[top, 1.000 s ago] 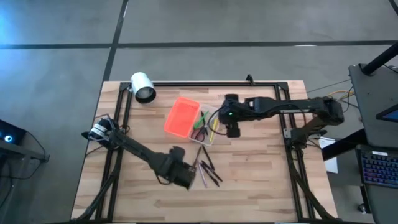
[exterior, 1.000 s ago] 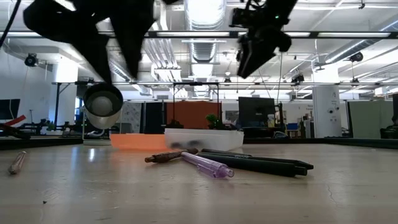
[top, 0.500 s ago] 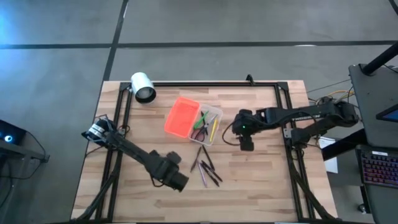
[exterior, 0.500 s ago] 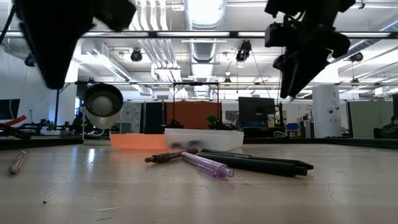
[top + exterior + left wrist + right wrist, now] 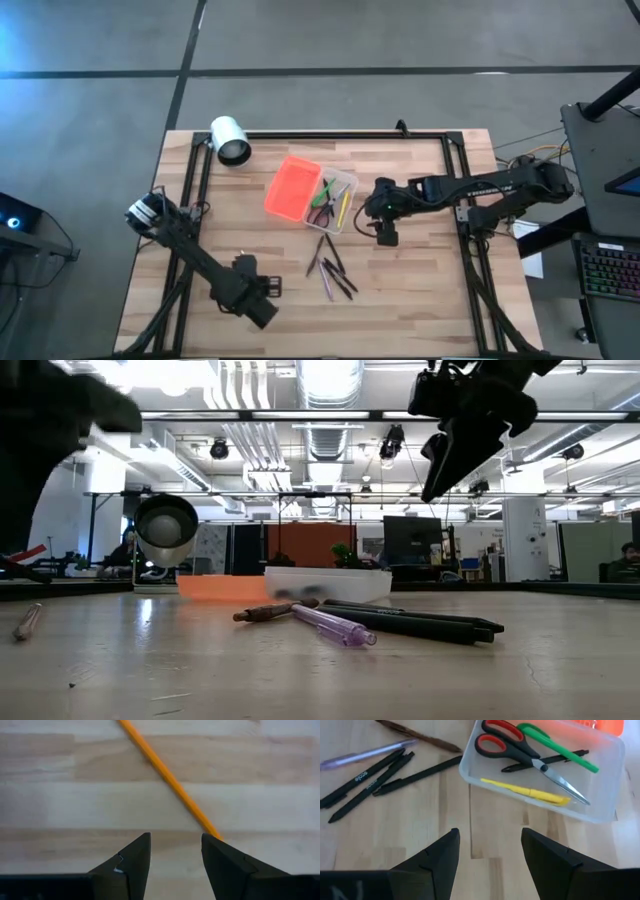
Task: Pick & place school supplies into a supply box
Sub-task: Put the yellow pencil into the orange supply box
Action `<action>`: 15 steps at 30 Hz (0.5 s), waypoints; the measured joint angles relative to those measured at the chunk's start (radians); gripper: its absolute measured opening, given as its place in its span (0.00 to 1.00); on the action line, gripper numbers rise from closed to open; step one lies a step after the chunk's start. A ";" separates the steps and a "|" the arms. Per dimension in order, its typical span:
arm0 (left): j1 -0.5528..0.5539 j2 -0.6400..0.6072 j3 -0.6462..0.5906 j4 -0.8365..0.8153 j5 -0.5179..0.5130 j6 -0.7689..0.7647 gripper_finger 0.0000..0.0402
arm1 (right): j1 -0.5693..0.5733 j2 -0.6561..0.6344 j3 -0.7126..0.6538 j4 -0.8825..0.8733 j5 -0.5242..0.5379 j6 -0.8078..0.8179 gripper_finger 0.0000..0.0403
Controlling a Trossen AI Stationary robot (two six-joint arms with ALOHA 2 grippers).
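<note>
The supply box sits mid-table with its orange lid (image 5: 292, 188) laid open beside the clear tray (image 5: 338, 203). The right wrist view shows red-handled scissors (image 5: 517, 747), a green pen (image 5: 559, 747), a yellow highlighter (image 5: 525, 790) and a black pen in the tray (image 5: 607, 780). Several dark pens (image 5: 333, 272) and a purple pen (image 5: 335, 626) lie on the table near it. My right gripper (image 5: 386, 234) hangs open above the table, right of the tray. My left gripper (image 5: 256, 303) is open over the orange pencil (image 5: 165, 772), whose near end runs behind one fingertip (image 5: 216, 845).
A white cylinder (image 5: 230, 140) lies at the table's far left corner, by the black frame rail (image 5: 330, 135). A pencil-like thing (image 5: 28, 620) lies alone near the table's left near side. Bare wood (image 5: 420, 290) lies near and right of the pens.
My right gripper has moved a little toward the table's near edge, and now hangs open beside the tray. My left gripper has drawn back from beside the pens toward the table's near-left corner.
</note>
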 joint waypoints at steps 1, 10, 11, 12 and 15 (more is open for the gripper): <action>0.004 0.001 -0.014 0.005 0.000 -0.006 0.39 | 0.000 0.005 0.002 0.001 0.000 0.000 0.51; 0.106 -0.001 -0.181 0.113 0.002 -0.041 0.35 | -0.001 0.030 0.007 0.002 0.001 0.013 0.51; 0.118 -0.001 -0.201 0.159 -0.001 -0.030 0.35 | -0.001 0.029 0.007 0.002 0.001 0.017 0.51; 0.130 -0.005 -0.221 0.196 0.000 -0.018 0.35 | -0.001 0.027 0.006 0.001 0.001 0.024 0.51; 0.154 -0.010 -0.267 0.270 -0.008 0.003 0.35 | 0.000 0.023 0.004 -0.001 0.001 0.050 0.51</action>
